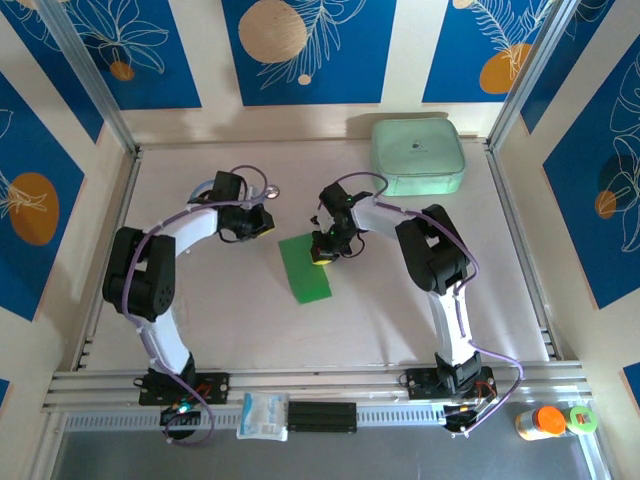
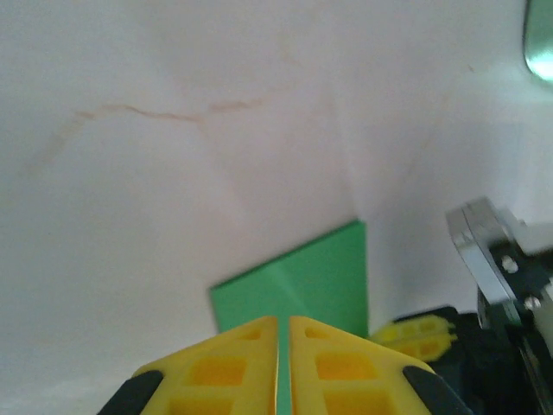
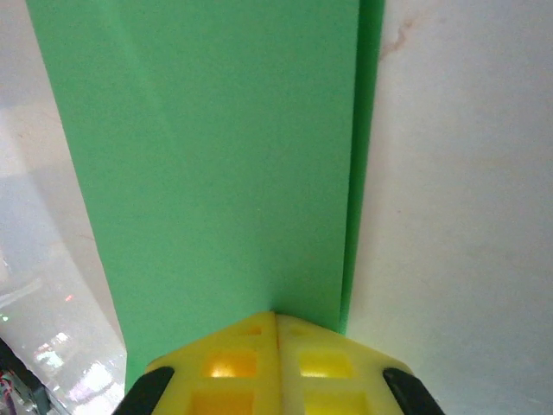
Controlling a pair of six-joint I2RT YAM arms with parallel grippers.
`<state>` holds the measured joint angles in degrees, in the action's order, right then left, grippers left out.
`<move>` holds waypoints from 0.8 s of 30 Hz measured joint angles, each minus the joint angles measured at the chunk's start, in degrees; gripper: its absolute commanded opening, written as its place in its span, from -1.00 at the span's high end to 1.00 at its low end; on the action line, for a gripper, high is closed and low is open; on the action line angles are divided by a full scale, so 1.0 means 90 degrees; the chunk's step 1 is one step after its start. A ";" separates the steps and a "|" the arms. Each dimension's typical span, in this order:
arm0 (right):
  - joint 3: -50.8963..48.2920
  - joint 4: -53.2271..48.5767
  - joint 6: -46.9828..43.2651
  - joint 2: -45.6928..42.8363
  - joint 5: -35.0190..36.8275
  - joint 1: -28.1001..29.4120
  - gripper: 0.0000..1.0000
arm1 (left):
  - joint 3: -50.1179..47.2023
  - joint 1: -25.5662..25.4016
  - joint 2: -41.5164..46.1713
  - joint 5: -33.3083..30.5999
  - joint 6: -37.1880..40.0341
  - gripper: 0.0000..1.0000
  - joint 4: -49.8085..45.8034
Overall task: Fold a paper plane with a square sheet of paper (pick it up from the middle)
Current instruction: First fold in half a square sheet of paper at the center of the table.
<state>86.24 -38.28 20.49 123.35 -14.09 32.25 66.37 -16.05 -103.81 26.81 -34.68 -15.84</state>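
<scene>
- The left gripper has its yellow fingers slightly open with nothing between them. It hangs over the pale table, just beside the far left corner of the paper. My worry is that any sideways drift from here could knock that corner and turn the sheet.
- The thin bright green sheet of paper lies flat near the middle of the table as a folded oblong, between the two arms. In the right wrist view the lower layer peeks out as a narrow strip along the right edge, so the layers are not quite flush. I judge that pressing a crease now would lock in that offset and give crooked wings.
- The right gripper is closed tight, with its tips down on the far right end of the paper. I cannot tell whether a layer is caught between the fingers or whether they only press on top. If I drag it, the slick sheet may slide or buckle rather than crease.
- The two grippers sit near each other, so a hurried move risks a clash.
- The pale mint-green rounded zip case sits at the far right, well apart from the work.
</scene>
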 measured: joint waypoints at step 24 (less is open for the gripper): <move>0.0561 -0.0690 -0.0996 0.0352 -0.0311 -0.0107 0.98 | 0.0291 -0.0204 -0.0906 -0.0631 0.0192 0.75 -0.0515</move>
<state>91.29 -44.49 11.53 126.52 -16.88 31.29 68.99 -17.89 -111.96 21.12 -32.95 -20.47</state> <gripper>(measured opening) 0.055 0.115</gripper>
